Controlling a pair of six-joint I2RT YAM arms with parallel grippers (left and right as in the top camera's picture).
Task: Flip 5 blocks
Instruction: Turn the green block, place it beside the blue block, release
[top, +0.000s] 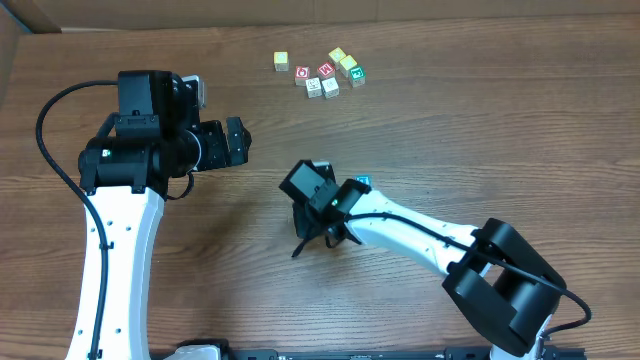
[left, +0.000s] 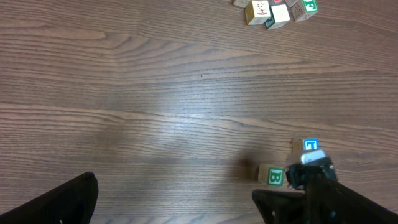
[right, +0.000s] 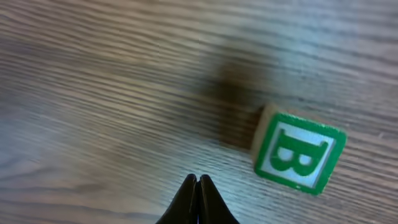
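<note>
Wood-grain bench (top: 480, 120) everywhere, nothing else going on in the background. On the right arm (top: 400, 225) the right jaws were pressed together into one dark point, clamped on nothing, close over the wood. The green B block (right: 300, 151) sat just right of the tips in the right wrist view, clearly apart from them.

It's a cube, so no real long axis. The B face was up, and in that view the letter lay on its side, a little past a quarter turn clockwise.

Funny thing: overhead you couldn't see that block at all, since the right arm's wrist covered it. The left wrist view caught it fine, B face up, near the middle of the bench. The blue block (left: 310, 145) was just beyond it to the right, printed face up. Overhead showed that blue one only as a speck poking out beside the wrist.

The other task pieces were at the far side in a cluster: a green block (top: 356, 76) on its right end, a whitish block (top: 313, 87) and a second whitish block (top: 330, 87) on its near edge, mixed with red and yellow cubes (top: 325, 70). The right wrist view showed none of that.

Over on the left arm (top: 120, 230), the left jaws were spread wide and held nothing, well apart from every block.
</note>
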